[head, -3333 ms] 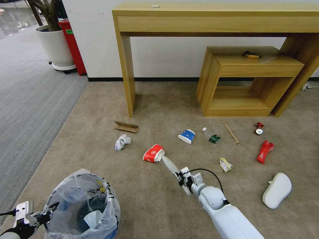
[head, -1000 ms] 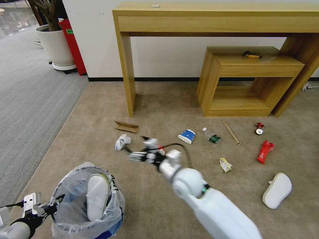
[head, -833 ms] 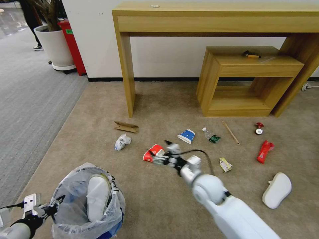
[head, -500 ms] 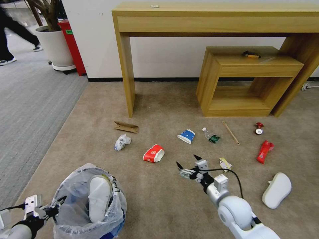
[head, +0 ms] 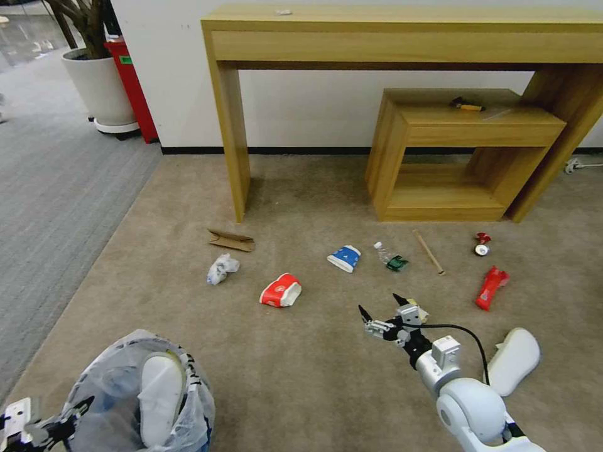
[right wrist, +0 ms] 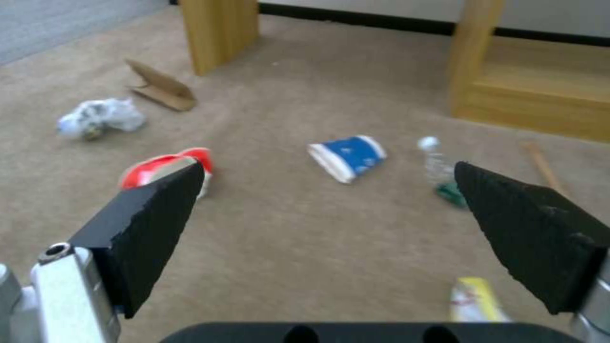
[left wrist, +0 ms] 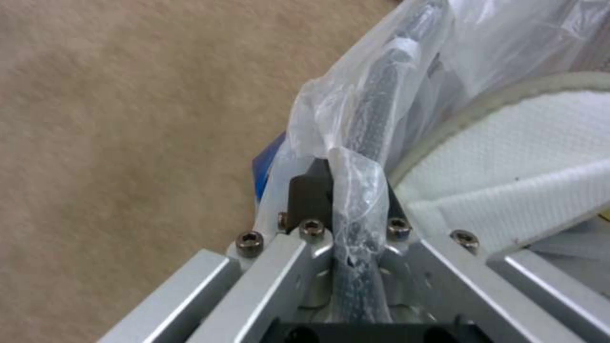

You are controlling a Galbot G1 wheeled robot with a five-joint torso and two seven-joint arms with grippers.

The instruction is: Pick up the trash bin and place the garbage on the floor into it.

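The blue trash bin [head: 188, 402] with its crinkly bag hangs at the lower left, a white insole [head: 157, 402] standing in it. My left gripper [head: 80, 408] is shut on the bin's bagged rim [left wrist: 356, 157]. Over the beige floor [head: 301, 376] my right gripper [head: 382, 306] is open and holds nothing. A yellow packet [head: 419, 311] lies beside it, a second insole [head: 514, 361] to its right. Farther off lie a red-white cup [right wrist: 162, 169], blue carton [right wrist: 348, 156], small bottle [right wrist: 438, 166], crumpled paper [head: 221, 269], cardboard [head: 231, 240], stick [head: 428, 251], red can [head: 482, 245] and red wrapper [head: 490, 287].
A tall wooden table [head: 229, 138] and a low wooden shelf unit [head: 389, 157] stand against the far wall, with a black-yellow item [head: 465, 105] on the shelf. A white planter [head: 100, 88] and a red bin [head: 135, 81] stand at the far left, by grey ribbed carpet [head: 56, 188].
The insole once held in my right gripper now stands in the bin. The right arm swung from the bin to the right, open. The camera has shifted slightly.
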